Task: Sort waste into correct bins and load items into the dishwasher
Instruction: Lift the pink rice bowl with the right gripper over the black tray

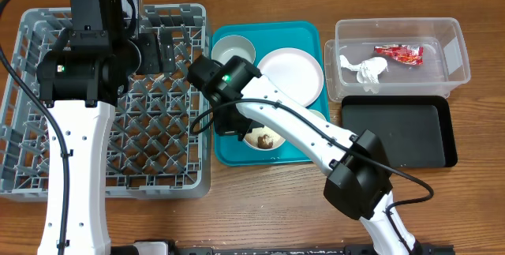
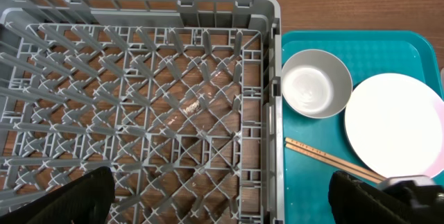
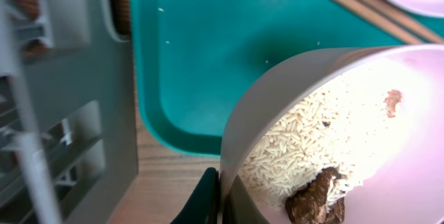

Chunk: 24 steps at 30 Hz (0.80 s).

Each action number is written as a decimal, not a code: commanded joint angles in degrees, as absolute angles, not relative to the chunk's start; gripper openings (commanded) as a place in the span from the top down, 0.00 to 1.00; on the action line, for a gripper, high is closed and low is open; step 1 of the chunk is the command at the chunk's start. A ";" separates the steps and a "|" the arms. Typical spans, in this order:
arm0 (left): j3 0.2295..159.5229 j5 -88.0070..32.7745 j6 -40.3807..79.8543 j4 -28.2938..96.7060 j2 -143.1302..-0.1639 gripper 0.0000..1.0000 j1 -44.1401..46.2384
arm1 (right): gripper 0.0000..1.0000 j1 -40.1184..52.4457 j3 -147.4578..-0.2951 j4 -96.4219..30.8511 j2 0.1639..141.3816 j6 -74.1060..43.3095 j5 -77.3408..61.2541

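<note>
My right gripper (image 3: 223, 200) is shut on the rim of the pinkish-white bowl (image 3: 388, 113), which holds white rice (image 3: 291, 151) and a brown food lump (image 3: 316, 196). In the overhead view this bowl (image 1: 264, 138) is at the front of the teal tray (image 1: 237, 152), with the right gripper (image 1: 239, 125) at its left rim. The pale grey-white bowl (image 1: 233, 50), white plate (image 1: 290, 73) and chopsticks (image 2: 326, 158) lie on the tray. My left gripper (image 2: 222, 200) is open and empty above the grey dish rack (image 1: 110, 105). The red wrapper (image 1: 398, 53) and tissue (image 1: 364, 69) lie in the clear tub (image 1: 454, 58). The cup is out of view.
The black tray (image 1: 398, 133) lies in front of the clear tub at the right. The rack's right wall (image 2: 272, 113) runs close along the teal tray's left edge. A few loose rice grains lie on the teal tray (image 3: 166, 41).
</note>
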<state>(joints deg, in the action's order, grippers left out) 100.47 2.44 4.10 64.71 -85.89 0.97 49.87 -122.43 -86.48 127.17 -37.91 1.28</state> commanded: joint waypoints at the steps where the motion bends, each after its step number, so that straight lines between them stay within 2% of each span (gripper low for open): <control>1: 101.84 3.01 3.42 64.49 -86.00 0.00 0.67 | 0.96 49.76 -127.59 -89.03 124.25 -35.48 1.26; 7: 101.84 3.01 3.42 64.49 -86.00 0.00 0.67 | 0.96 48.82 -134.41 -97.10 123.15 -33.95 1.23; 11: 101.84 3.03 3.42 64.49 -86.00 0.00 0.67 | 0.96 45.65 -134.76 -97.06 118.56 -29.91 -3.51; 24: 101.84 3.01 3.42 64.49 -86.00 0.00 0.67 | 0.96 30.94 -129.58 -97.08 101.71 -24.88 -6.15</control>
